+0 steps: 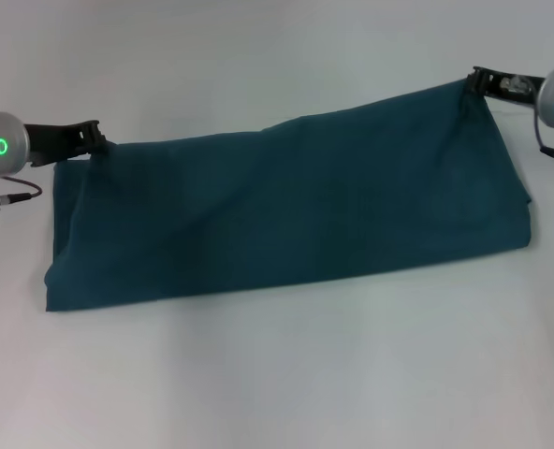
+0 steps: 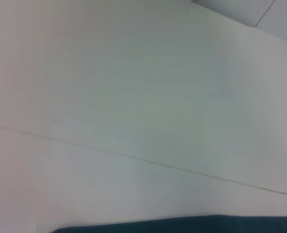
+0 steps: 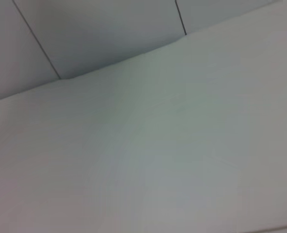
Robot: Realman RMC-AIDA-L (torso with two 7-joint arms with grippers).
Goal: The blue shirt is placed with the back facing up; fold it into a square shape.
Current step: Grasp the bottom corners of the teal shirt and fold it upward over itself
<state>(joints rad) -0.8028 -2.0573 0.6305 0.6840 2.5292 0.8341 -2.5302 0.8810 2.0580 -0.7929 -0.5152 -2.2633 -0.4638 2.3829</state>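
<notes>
Blue shirt (image 1: pixel 286 210) lay across the white counter (image 1: pixel 277 374) as a long folded band. The left gripper (image 1: pixel 94 138) had its fingers clenched on the far left corner, while the right gripper (image 1: pixel 478 82) pinched the far right corner, lifting it slightly.

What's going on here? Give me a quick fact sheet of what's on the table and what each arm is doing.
item: blue shirt, folded into a long band, plain side up
surface: white table
left gripper: at the shirt's far left corner, pinching the cloth
right gripper: at the shirt's far right corner, pinching the cloth
far edge: lifted at the right corner
fold status: long rectangle, not yet a square
</notes>
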